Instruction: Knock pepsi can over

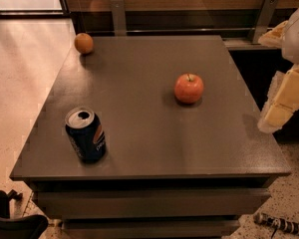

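Observation:
The pepsi can (86, 135) stands upright near the front left corner of the grey table (149, 148). It is dark blue with a silver, opened top and a logo on its side. My gripper (275, 114) is a pale cream shape at the right edge of the view. It hangs just past the table's right side, far to the right of the can and apart from it.
A red apple (189, 88) sits right of the table's middle, between the can and my gripper. An orange (83, 43) lies at the back left corner. A wooden wall with metal brackets runs behind. A dark object (10, 218) lies on the floor at front left.

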`<state>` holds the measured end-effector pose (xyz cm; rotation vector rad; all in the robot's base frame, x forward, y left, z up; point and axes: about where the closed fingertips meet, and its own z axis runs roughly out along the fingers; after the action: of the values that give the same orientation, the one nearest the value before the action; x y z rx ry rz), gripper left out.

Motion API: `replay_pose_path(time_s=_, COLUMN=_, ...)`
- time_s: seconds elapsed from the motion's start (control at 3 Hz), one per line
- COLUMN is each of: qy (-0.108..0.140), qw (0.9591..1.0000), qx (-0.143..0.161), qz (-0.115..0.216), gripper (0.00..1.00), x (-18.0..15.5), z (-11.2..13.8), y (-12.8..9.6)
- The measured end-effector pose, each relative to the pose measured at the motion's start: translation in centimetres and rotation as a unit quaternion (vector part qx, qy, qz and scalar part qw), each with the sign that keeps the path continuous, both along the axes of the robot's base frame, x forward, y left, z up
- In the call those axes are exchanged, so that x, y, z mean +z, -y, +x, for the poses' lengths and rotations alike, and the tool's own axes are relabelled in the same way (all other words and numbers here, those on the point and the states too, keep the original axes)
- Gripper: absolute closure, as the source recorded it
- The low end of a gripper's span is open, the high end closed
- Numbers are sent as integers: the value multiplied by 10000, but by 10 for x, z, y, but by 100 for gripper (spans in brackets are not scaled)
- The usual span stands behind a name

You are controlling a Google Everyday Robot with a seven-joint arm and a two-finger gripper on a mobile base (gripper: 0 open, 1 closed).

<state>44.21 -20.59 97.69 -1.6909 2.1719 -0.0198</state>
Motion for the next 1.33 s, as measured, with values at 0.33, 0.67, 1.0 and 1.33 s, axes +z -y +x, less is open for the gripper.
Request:
replay_pose_path(time_s=0.33, qy=-76, qw=9976, qx=184, qz=665, gripper=0, x=-23, z=3, y=-16)
replay_pose_path(time_s=0.67, qy=222, qw=9796, qx=365, qz=1965, gripper=0, x=-50, z=12, y=-59)
replay_pose_path(time_s=1.0, qy=387, qw=9536, qx=599, qz=2924, gripper=0, x=-55, z=11, y=-101)
replay_pose_path(time_s=1.33, qy=416, qw=9147, qx=903, qz=3917, gripper=0, x=-38, z=4, y=-145)
